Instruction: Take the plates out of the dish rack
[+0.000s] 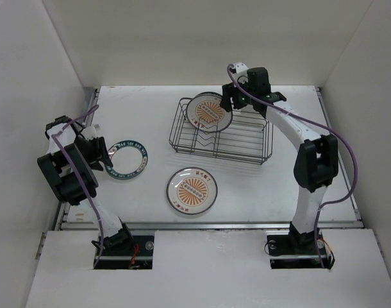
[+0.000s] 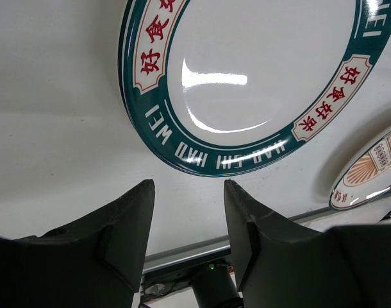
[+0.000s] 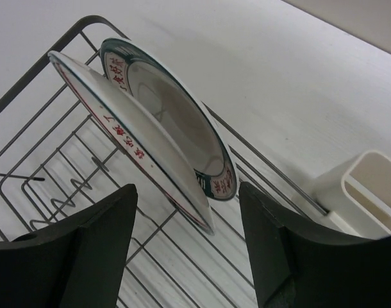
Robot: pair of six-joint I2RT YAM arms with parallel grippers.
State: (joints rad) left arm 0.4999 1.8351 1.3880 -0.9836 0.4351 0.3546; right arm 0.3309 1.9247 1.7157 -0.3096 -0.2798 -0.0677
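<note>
Leaning on edge, two plates (image 1: 209, 112), dish rack (image 1: 218, 155)

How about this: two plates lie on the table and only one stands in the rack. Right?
No, two stand in the dish rack: the right wrist view shows a teal-rimmed plate behind the front plate. Two lie on the table.

On the teal-rimmed plate (image 2: 247, 77) I read "HAO SHI HAO WEI" in white along its band, with red Chinese characters in cream panels.
</note>
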